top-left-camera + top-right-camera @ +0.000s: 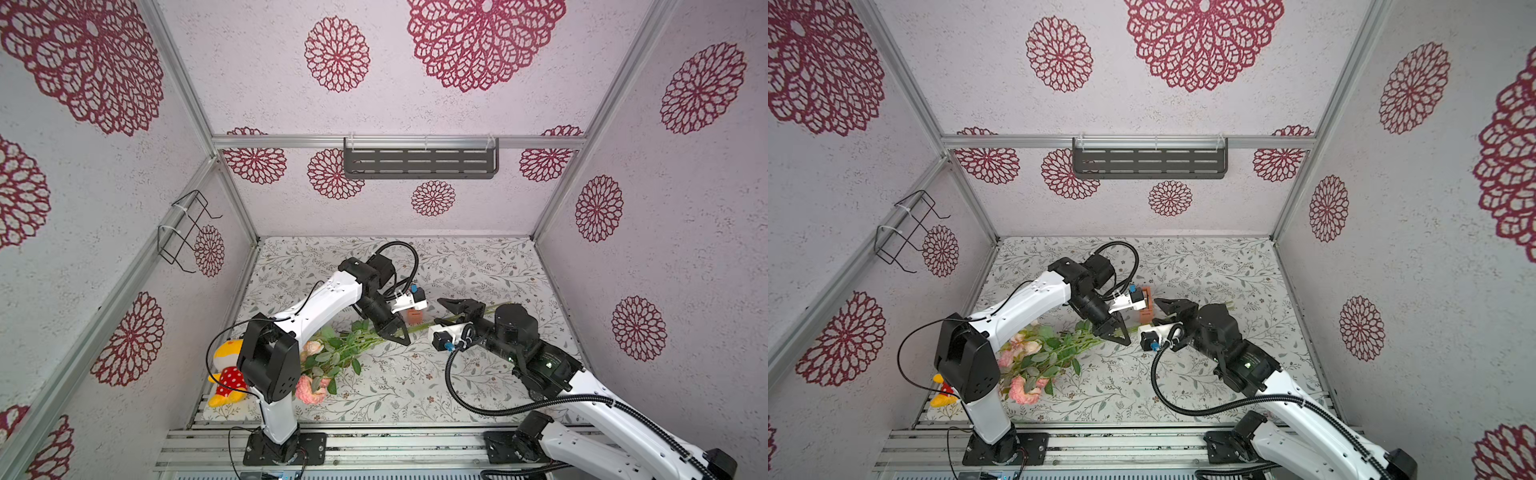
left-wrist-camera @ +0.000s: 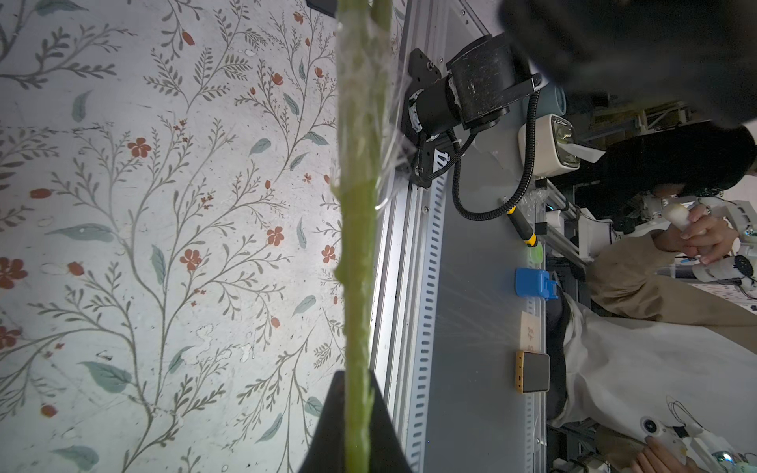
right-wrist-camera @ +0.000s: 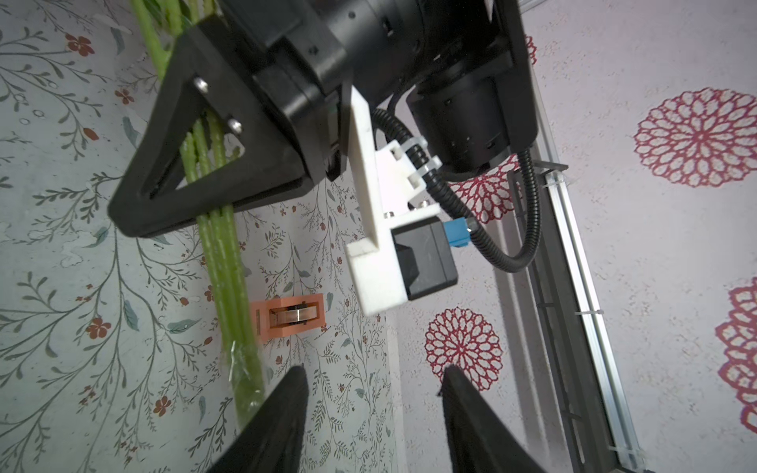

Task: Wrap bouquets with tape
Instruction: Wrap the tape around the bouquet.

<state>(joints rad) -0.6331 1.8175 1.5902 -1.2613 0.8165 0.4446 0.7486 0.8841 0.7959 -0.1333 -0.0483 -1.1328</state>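
Observation:
The bouquets (image 1: pixel 332 357) (image 1: pixel 1042 353) are held by their stems above the floral table, pink and peach blooms at the front left and green stems (image 1: pixel 419 327) (image 3: pixel 223 262) running right. My left gripper (image 1: pixel 401 336) (image 1: pixel 1121 336) (image 2: pixel 356 381) (image 3: pixel 123 217) is shut on the stems partway along. Clear tape (image 2: pixel 364 82) (image 3: pixel 241 368) is wound around the stems beyond that grip. The orange tape dispenser (image 1: pixel 414 316) (image 1: pixel 1145 305) (image 3: pixel 288 317) stands just behind the stems. My right gripper (image 1: pixel 440 309) (image 1: pixel 1156 311) (image 3: pixel 372 376) is open beside the taped stem end, with nothing between its fingers.
A yellow plush toy in a red dotted dress (image 1: pixel 226 370) (image 1: pixel 944 392) lies at the front left, behind the left arm's base. A dark slotted shelf (image 1: pixel 419 160) hangs on the back wall and a wire basket (image 1: pixel 187 230) on the left wall. Metal rails (image 1: pixel 374 440) edge the front.

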